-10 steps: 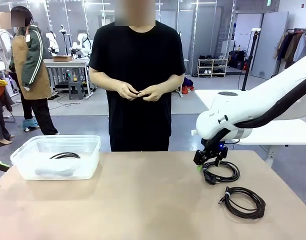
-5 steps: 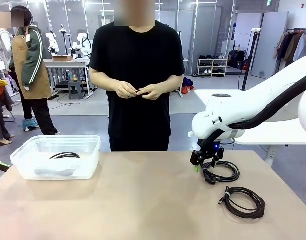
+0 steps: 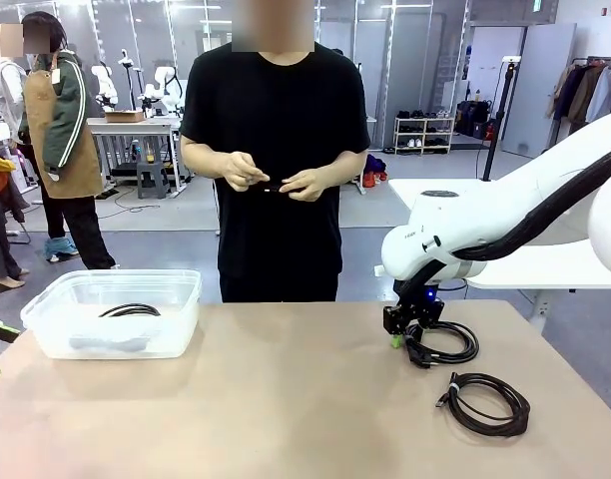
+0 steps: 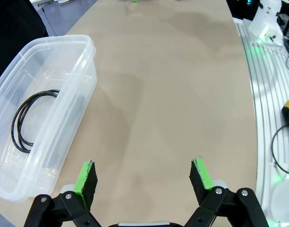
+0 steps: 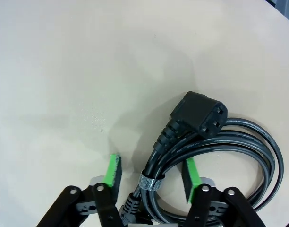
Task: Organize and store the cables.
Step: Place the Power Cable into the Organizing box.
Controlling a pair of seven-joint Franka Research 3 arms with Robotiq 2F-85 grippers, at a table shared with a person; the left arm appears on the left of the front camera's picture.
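Well right of the clear plastic bin (image 3: 46, 334), the right pincer (image 5: 151, 172), closing, straddles a coiled black power cable (image 5: 225, 142) on the counter (image 3: 266, 399). The left pincer (image 4: 143, 175) gapes beside the bin, which holds a thin black coil (image 4: 29, 118).

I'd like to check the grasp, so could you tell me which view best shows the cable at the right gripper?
The right wrist view: the coiled cable lies close up, its plug and tie band clear, with the closing right gripper straddling its strands. The front view shows it small, partly behind the gripper.
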